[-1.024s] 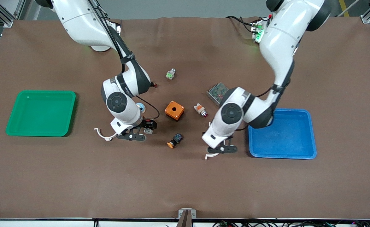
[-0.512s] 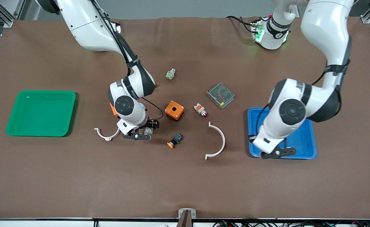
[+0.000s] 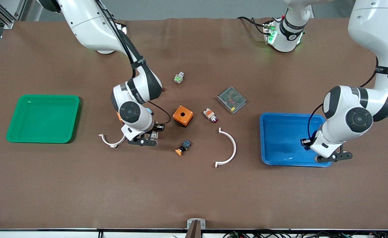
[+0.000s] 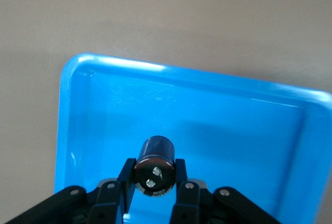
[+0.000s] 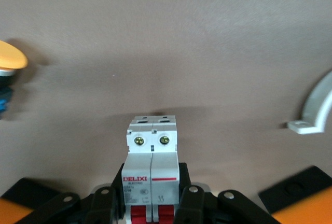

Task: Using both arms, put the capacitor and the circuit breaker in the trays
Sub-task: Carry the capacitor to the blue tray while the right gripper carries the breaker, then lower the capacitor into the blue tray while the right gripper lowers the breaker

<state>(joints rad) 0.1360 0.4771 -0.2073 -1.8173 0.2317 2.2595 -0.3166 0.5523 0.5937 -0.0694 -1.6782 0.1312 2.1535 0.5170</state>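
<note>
The circuit breaker (image 5: pixel 152 169) bears the red brand name "DELIXI" on its white face

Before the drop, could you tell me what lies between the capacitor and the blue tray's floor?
Nothing: in the left wrist view the capacitor, clamped in the left gripper, hangs over bare blue tray floor.

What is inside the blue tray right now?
The blue tray shows only bare floor in both views. The capacitor hangs over it, clamped in the left gripper, not yet set down. The left arm covers the tray's corner at its own end of the table.
</note>
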